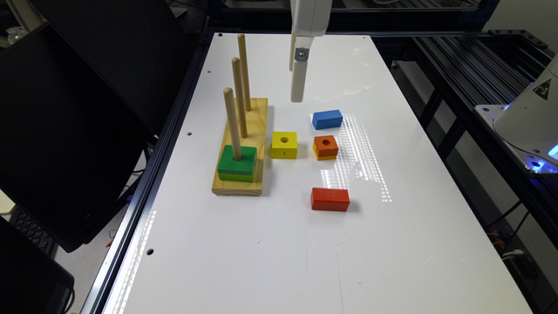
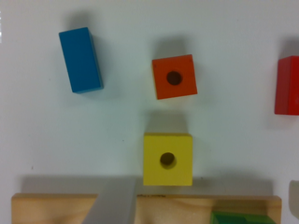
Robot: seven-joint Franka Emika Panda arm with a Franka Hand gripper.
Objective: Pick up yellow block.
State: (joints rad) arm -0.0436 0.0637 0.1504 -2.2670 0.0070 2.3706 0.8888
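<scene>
— Yellow block [image 1: 284, 144]: where do we see it?
— On the tabletop [image 1: 279, 253], between the peg base [image 1: 244, 148] and the orange block [image 1: 325, 147]; gripper [image 1: 297, 83] hangs above, apart; it is open.

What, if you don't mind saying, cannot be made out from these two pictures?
- Red block: cut off by the wrist view's edge.
- Green block: wrist view's edge cuts most of it away.
- Yellow block: a small dark mark on its side, too small to read in the exterior view.
</scene>
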